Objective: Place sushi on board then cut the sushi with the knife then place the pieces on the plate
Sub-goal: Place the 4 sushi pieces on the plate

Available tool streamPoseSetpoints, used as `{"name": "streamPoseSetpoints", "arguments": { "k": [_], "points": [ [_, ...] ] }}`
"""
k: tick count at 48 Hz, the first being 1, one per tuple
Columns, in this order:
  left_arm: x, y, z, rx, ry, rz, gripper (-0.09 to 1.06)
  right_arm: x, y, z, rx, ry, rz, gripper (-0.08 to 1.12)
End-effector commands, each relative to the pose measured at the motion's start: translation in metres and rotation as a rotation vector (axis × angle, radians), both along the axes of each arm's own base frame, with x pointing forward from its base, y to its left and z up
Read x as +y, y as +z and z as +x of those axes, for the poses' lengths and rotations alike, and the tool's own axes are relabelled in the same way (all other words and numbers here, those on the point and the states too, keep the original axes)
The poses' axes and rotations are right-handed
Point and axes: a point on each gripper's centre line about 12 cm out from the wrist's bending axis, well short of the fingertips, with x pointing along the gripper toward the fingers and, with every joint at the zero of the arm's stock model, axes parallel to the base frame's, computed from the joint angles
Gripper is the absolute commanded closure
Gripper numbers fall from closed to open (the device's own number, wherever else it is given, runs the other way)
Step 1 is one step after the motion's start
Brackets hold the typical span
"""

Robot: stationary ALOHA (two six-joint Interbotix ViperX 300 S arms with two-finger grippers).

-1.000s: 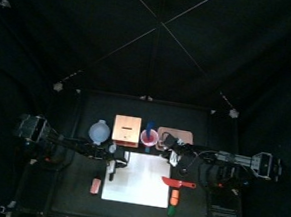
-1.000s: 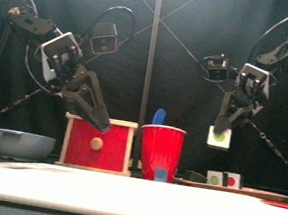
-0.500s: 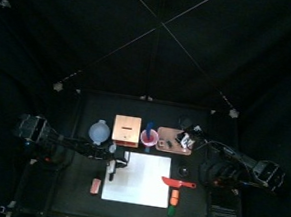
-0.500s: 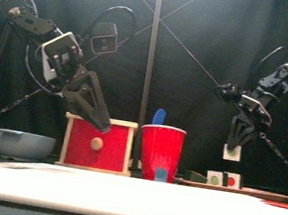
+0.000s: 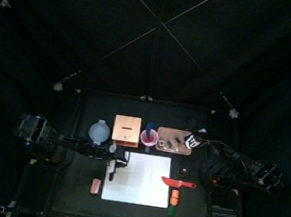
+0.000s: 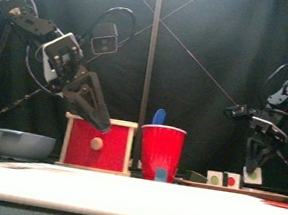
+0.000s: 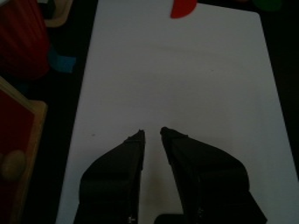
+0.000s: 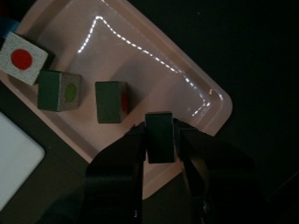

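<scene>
**Q.** Now, where does the right claw (image 8: 159, 129) stand?

**A.** Over the edge of the pink tray (image 8: 152, 52), with its jaws closed on a dark sushi block (image 8: 159, 144).

**Q.** What lies near it?

**A.** Three pieces rest on the tray just beside the claw: two green pieces (image 8: 111, 98) and a white piece (image 8: 24, 57) with a red dot.

**Q.** And the left claw (image 7: 152, 138)?

**A.** It hangs above the white board (image 7: 176, 70) on the surface, its jaws almost together and holding nothing. A red cup (image 5: 152, 137) stands behind the board.
</scene>
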Motion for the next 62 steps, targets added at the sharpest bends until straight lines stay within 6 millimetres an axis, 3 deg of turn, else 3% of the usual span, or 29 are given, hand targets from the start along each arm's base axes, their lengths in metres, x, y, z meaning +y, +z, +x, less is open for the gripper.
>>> {"name": "streamPoseSetpoints", "arguments": {
  "k": [1,19,26,35,45,62],
  "points": [
    [0.002,0.008,0.005,-0.031,0.003,0.002,0.31,-0.003,-0.001,0.003,-0.002,-0.003,-0.002,0.43],
    [0.001,0.008,0.005,-0.031,0.004,0.0,0.31,-0.005,-0.005,0.007,0.012,0.01,0.004,0.17],
    [0.0,0.008,0.006,-0.031,0.001,0.001,0.31,-0.006,0.013,0.008,-0.021,0.014,-0.031,0.16],
    [0.001,0.012,0.007,-0.044,0.004,0.002,0.31,-0.006,0.051,0.01,-0.103,0.023,-0.121,0.16],
    [0.001,0.014,0.008,-0.051,0.005,-0.001,0.31,0.007,0.084,0.02,-0.196,0.085,-0.21,0.16],
    [0.002,0.015,0.011,-0.057,0.01,-0.002,0.31,0.024,0.088,0.042,-0.252,0.181,-0.244,0.16]
  ]
}}
